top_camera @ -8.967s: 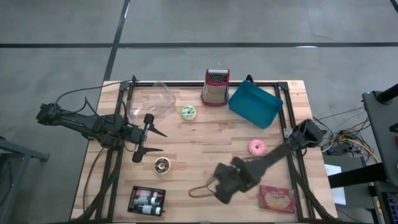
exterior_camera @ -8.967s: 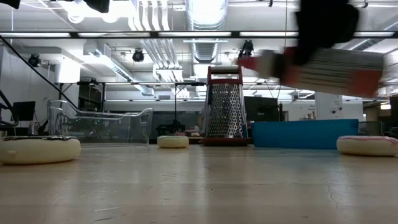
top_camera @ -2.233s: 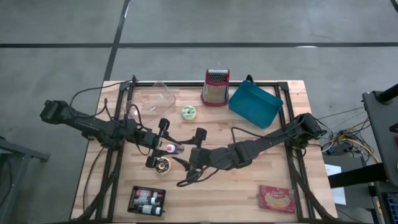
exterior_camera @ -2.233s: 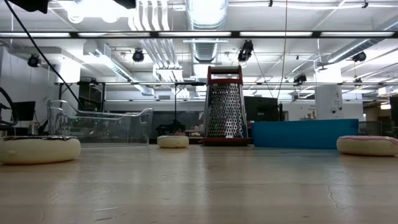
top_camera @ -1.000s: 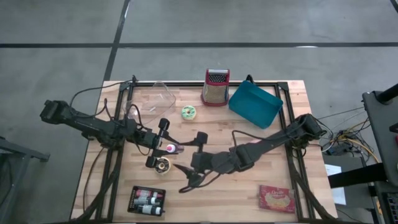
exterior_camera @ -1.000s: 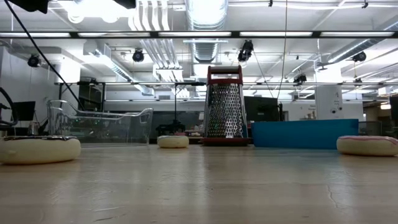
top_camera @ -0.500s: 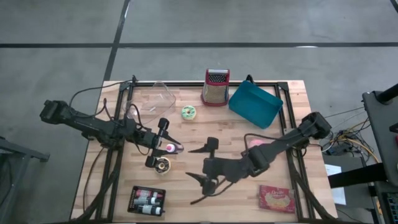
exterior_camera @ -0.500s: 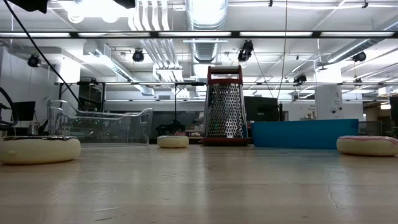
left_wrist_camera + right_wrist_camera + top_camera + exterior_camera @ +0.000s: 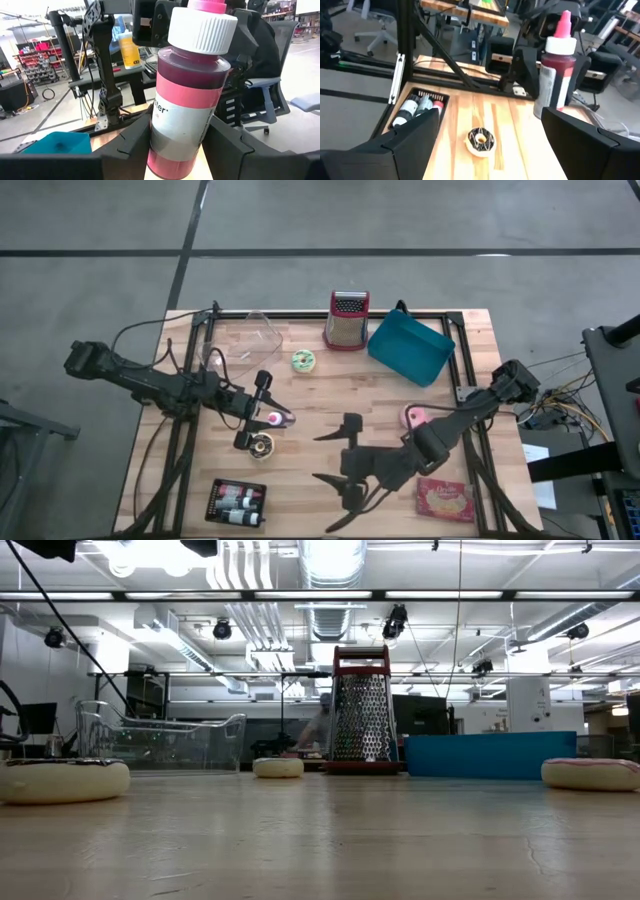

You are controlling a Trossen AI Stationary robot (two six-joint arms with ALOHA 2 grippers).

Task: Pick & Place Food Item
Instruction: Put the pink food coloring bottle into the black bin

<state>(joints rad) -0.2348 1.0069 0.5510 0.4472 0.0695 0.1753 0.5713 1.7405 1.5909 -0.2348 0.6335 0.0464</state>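
A bottle of pink liquid (image 9: 187,95) with a white cap and pink nozzle stands upright in my left gripper (image 9: 262,418), which is shut on it above the table's left middle. Just nearer on the table lies a chocolate doughnut (image 9: 260,445). My right gripper (image 9: 322,457) stands open at the table's near middle, facing the bottle (image 9: 557,65) from the right, with nothing between its fingers. A green doughnut (image 9: 303,360) lies farther back. A pink doughnut (image 9: 412,416) lies at the right, partly under my right arm. My left gripper pinches the bottle's lower body (image 9: 172,150) between its two fingers (image 9: 131,145), around the label. The fingers come level from the table's left. The bottle stands upright, cap up, lifted clear of the table.
A metal grater (image 9: 346,320), a blue bin (image 9: 410,348) and a clear container (image 9: 245,340) stand along the far edge. A black box of small bottles (image 9: 236,500) and a snack packet (image 9: 445,498) lie near the front edge. A person (image 9: 318,725) shows in the room behind.
My right gripper has drawn back from the bottle toward the table's near and right edges, having opened. My left gripper has moved a little and closed on the bottle.
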